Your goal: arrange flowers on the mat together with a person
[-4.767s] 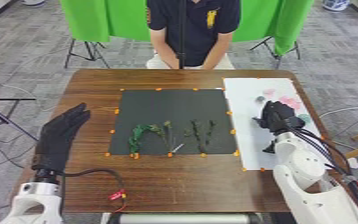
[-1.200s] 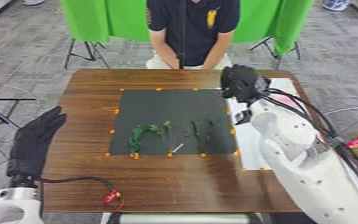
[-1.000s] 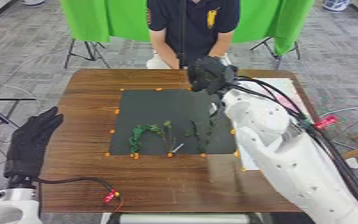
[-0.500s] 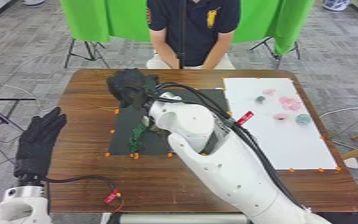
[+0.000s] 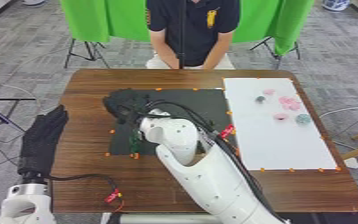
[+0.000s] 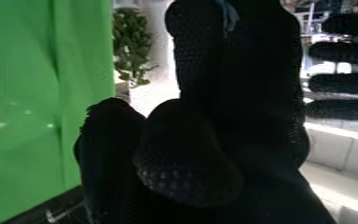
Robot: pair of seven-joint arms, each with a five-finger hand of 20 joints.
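Right black-gloved fabric hand (image 5: 127, 106): has swung from over the sheet at frame right, across the far edge of the mat, to the upper left of the mat; lower in the frame than half a second ago; cannot tell if wide, narrow or holding a flower
White jointed right arm (image 5: 206, 177): slanting up and left from the bottom edge, across the mat, hiding much of the middle
Meaning for the task: probably past the fetching stage and into placing, with the upper left of the mat as likely target; next, a gentle lowering and release if carrying a bloom, with some risk of brushing the greenery nearby
Dark rectangular mat (image 5: 209, 98): left of the sheet, taped down on the brown wooden table (image 5: 79, 182)
Green leafy stem (image 5: 135, 145): on the lower left of the mat, long axis roughly up and down the frame, lower end pointing to the near edge, upper end hidden
Pale pink flower heads (image 5: 288, 103): in the upper half of the white rectangular sheet (image 5: 278, 145), unshifted since half a second ago; rounded, with no clear long axis
Grey-green rounded piece (image 5: 302, 119): just beside the pink ones
Left black-gloved fabric hand (image 5: 44, 137): at frame left, relaxed and extended, holding nothing
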